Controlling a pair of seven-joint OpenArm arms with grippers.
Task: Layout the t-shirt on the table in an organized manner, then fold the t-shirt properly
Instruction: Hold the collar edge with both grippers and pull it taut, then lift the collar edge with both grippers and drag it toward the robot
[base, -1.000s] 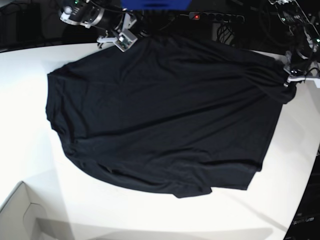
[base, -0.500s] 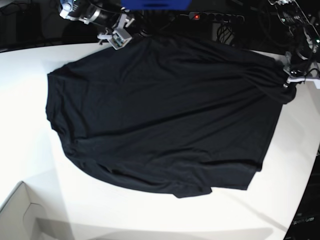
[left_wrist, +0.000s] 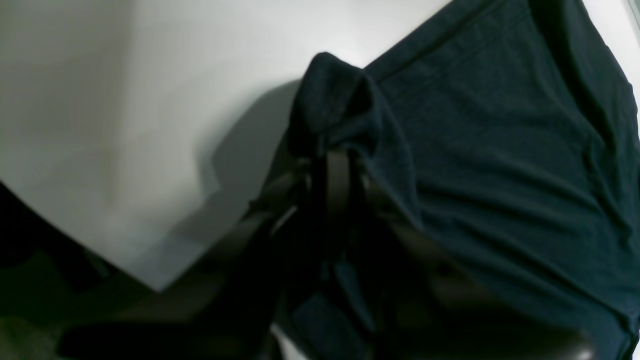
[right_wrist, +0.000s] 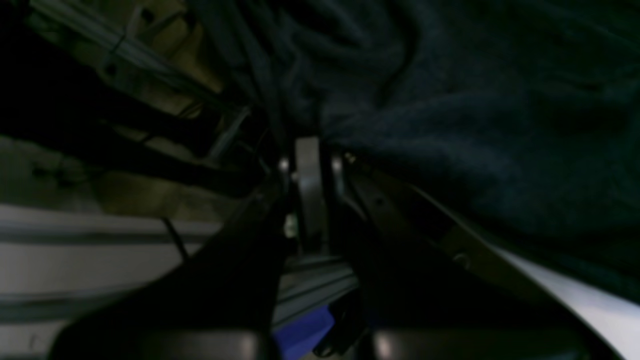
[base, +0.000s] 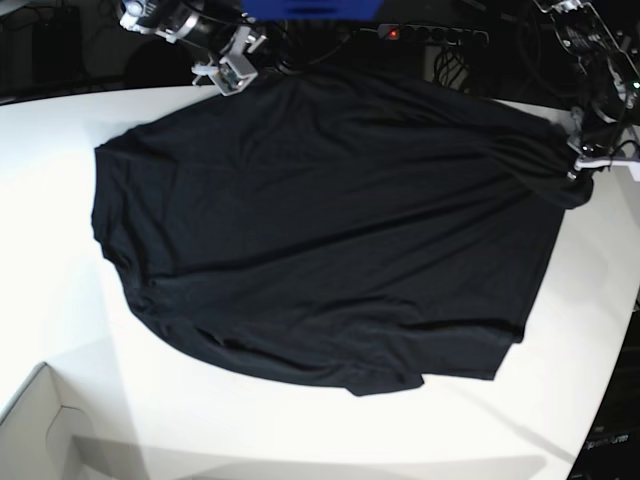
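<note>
Meanwhile, your right claw (base: 232, 72), upper left of the base view, has drifted up and left over the last second, from just inside the table's far edge to out past it. It is clamped shut on the shirt's (base: 320, 230) far edge; the right wrist view shows the jaws pinched together with dark cloth bunched at their tips (right_wrist: 310, 150) and the underside of the bench behind.

Your left claw (base: 580, 158), right edge of the base view, has not shifted. It too is closed, gripping a gathered knob of fabric (left_wrist: 340, 120), with the white table (left_wrist: 125, 100) bare beside it.

Shirt itself: spread dark across the middle of the table (base: 60, 300), far edge stretched between the two grips, near hem wavy toward the bottom of the frame with a small flap turned at lower centre. The outline has hardly changed despite the right claw's move.

Reading: you are tensioning the far edge to flatten the cloth, so this is layout, not folding. The pull runs off the table, though; judged from here, more of it would drag cloth over the edge rather than square it. White box corner (base: 40, 420) sits lower left, well apart from the shirt.
</note>
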